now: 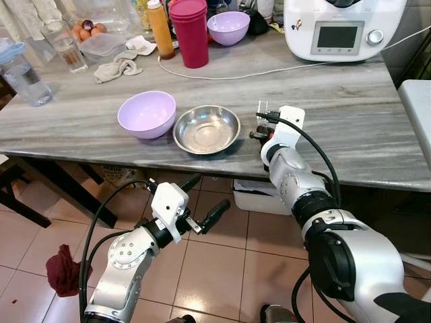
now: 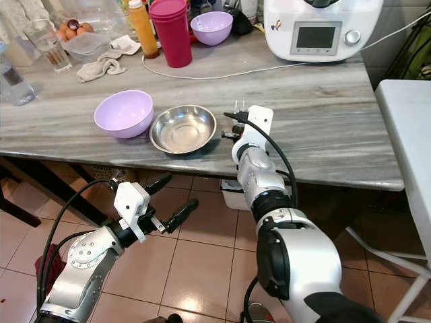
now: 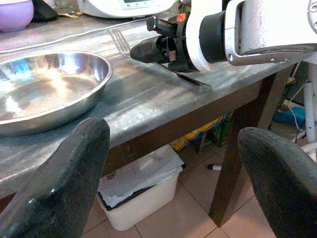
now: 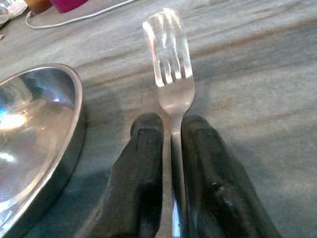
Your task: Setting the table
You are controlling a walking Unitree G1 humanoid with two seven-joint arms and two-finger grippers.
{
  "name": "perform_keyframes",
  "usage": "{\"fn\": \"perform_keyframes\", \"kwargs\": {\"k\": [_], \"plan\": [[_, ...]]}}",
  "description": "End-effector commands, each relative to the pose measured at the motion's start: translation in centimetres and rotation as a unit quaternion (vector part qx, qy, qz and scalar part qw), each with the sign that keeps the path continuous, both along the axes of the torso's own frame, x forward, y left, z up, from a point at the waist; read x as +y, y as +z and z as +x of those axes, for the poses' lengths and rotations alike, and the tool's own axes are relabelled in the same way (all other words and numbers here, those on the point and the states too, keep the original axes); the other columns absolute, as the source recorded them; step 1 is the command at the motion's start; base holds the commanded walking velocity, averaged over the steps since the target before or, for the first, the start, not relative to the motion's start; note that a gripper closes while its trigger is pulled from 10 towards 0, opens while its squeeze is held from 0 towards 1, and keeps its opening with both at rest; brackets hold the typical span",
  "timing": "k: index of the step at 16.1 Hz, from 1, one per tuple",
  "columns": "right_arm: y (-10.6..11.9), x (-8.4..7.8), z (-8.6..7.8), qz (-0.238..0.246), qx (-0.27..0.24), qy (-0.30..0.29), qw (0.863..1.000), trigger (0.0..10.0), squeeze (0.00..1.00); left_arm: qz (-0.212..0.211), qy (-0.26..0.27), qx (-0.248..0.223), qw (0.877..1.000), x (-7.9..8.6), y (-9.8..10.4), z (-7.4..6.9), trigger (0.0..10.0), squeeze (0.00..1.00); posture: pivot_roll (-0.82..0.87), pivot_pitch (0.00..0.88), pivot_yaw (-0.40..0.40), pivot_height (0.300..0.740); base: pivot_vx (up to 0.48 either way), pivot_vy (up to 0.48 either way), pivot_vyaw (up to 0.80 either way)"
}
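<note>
Clamped between the two black fingers of our right gripper (image 4: 171, 148), the shiny metal fork (image 4: 168, 74) points its tines away from us low over the grey marbled tabletop (image 1: 350, 114), though we cannot tell whether it touches the surface. Just beside it on our left sits the shallow round steel bowl (image 1: 207, 128), touching or nearly touching the lilac plastic bowl (image 1: 146, 113) beyond it. Our left gripper (image 1: 204, 200) is held in front of the table edge over the tiled floor, its fingers spread wide and holding nothing.
</note>
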State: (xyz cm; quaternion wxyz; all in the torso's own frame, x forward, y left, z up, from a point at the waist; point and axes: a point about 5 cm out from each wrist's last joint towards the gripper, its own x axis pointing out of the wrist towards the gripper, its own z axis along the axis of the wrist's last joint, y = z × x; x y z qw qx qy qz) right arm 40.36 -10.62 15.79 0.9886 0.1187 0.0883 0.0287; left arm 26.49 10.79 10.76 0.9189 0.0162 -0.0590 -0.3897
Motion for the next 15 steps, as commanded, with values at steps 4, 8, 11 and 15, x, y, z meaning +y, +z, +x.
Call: {"fn": "perform_keyframes", "kwargs": {"k": [4,8,11,15], "plan": [[0.7,0.1,0.2,0.001,-0.008,-0.011,1.0,10.0,0.76,0.003,0.006,-0.004,1.0,0.4,0.2,-0.2,10.0,0.0,-0.15,0.174,0.123,0.74,0.0,0.0,0.0],[1.1,0.0,0.3,0.003,-0.022,-0.017,1.0,10.0,1.0,0.002,0.007,-0.006,1.0,0.3,0.4,-0.3,10.0,0.0,-0.15,0.174,0.123,0.74,0.0,0.0,0.0],[2.6,-0.2,0.6,-0.023,-0.066,-0.024,0.997,10.0,1.0,0.0,0.008,-0.012,1.0,0.2,1.0,-0.2,10.0,0.0,-0.15,0.17,0.121,0.74,0.0,0.0,0.0],[3.2,-0.5,0.3,-0.068,-0.124,-0.033,0.989,10.0,1.0,-0.011,0.02,-0.023,0.999,0.1,1.7,0.1,10.0,0.0,-0.15,0.166,0.117,0.74,0.0,0.0,0.0]]}}
